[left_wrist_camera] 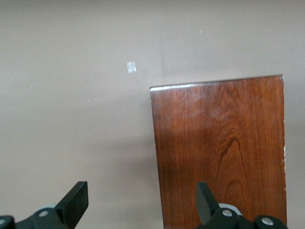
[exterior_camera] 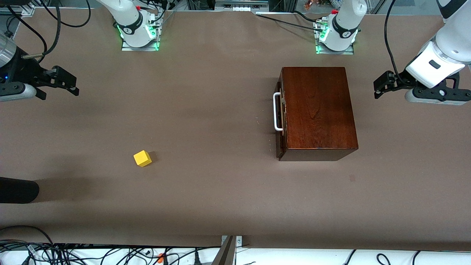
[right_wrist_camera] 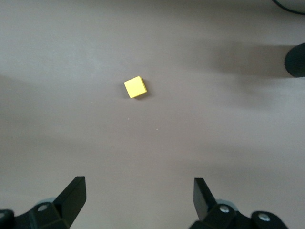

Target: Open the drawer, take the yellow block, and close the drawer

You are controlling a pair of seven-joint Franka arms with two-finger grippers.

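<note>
My right hand hangs wide open and empty over the worktop at its own end. My left hand, spread wide and empty too, hovers beside the wooden box. The drawer sits shut in that box. The yellow block lies on the worktop well apart from the box, toward my right arm's end.
</note>
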